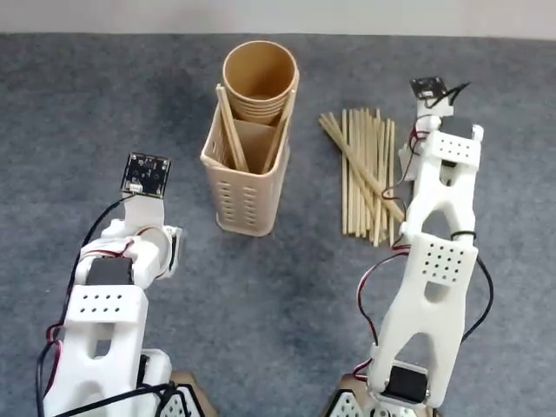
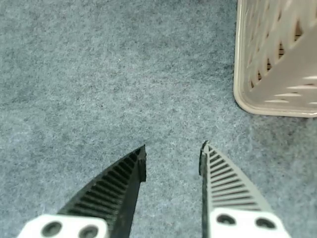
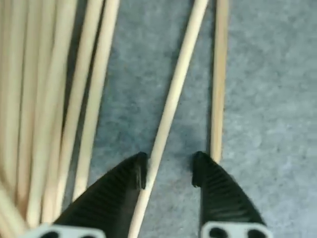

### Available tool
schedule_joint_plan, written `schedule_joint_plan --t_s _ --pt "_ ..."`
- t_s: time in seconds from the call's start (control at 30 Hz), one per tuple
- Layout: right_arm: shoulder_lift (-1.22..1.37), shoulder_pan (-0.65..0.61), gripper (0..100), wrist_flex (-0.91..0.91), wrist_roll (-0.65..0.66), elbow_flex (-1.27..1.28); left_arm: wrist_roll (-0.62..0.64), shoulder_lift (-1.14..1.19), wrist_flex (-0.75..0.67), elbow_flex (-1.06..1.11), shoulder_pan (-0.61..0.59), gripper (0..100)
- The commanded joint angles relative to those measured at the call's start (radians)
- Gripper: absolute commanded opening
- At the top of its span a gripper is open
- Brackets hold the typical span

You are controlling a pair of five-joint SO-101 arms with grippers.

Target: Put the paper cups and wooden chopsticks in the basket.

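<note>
Left claw (image 2: 173, 154) sits mid-desk, left of the basket. Fingers are spread moderately, nothing between them, tips low over bare grey surface. A corner of the basket (image 2: 277, 64) is near it, not touching.

Right arm stretches out along the right side toward the far edge. Right claw (image 3: 169, 163) is open about one gap wide and grips nothing. The jaws straddle a single chopstick (image 3: 173, 109) that runs slantwise between them, closer to one finger. A neighbour stick (image 3: 218, 74) ends just beside the other finger. The rest of the loose chopsticks (image 1: 365, 174) lie in a rough bundle on the desk, right of the basket (image 1: 248, 187) and apart from it.

The basket stands mid-desk toward the far edge. The paper cups (image 1: 259, 82) are stacked in its far end, and a few sticks (image 1: 233, 130) already lean inside.

Judgement: cups look done, and the chopstick step is in hand with most of the pile left. The right claw is lined up for a pick. Next move calls for closing squarely on the one stick, lifting clear of the neighbour, swinging over the basket and letting go above its open part. A thin round stick may roll or slip, so centre it first. The left claw looks idle.
</note>
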Motion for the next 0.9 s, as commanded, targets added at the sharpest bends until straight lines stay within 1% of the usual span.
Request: schedule_joint_plan --t_s 0.0,0.03,0.1,0.23,0.33,0.43,0.47,0.53,0.6,0.67,0.77,0.87 --pt "0.015 -0.004 0.5 0.059 0.008 -0.042 0.005 -0.019 -0.015 -0.004 0.008 20" --pt "0.015 -0.005 1.9 0.094 0.009 -0.062 0.005 -0.019 -0.015 -0.004 0.008 20" --pt "0.016 -0.019 0.3 0.171 0.011 -0.107 0.005 -0.019 -0.015 -0.004 0.008 20" --pt "0.022 -0.053 0.5 0.315 0.011 -0.199 0.005 -0.019 -0.015 -0.004 0.008 20" --pt "0.015 -0.05 0.5 0.32 0.002 -0.278 0.005 -0.019 -0.015 -0.004 0.008 20" --pt "0.015 -0.039 1.5 0.352 -0.002 -0.429 0.005 -0.019 -0.015 -0.004 0.008 20" --pt "0.015 -0.035 3.3 0.369 -0.009 -0.486 0.005 -0.019 -0.015 -0.004 0.008 20" --pt "0.015 -0.021 10.4 0.39 -0.002 -0.581 0.005 -0.019 -0.015 -0.004 0.008 20" --pt "0.022 -0.018 17.3 0.401 0.04 -0.645 0.005 -0.019 -0.015 -0.004 0.01 20" --pt "0.025 -0.018 21.3 0.417 0.086 -0.633 0.005 -0.019 -0.015 -0.004 0.01 20" --pt "0.025 -0.01 21.7 0.407 0.104 -0.559 0.005 -0.019 -0.015 -0.004 0.01 20" --pt "0.025 0.015 21.7 0.338 0.106 -0.483 0.005 -0.019 -0.015 -0.002 0.01 20"
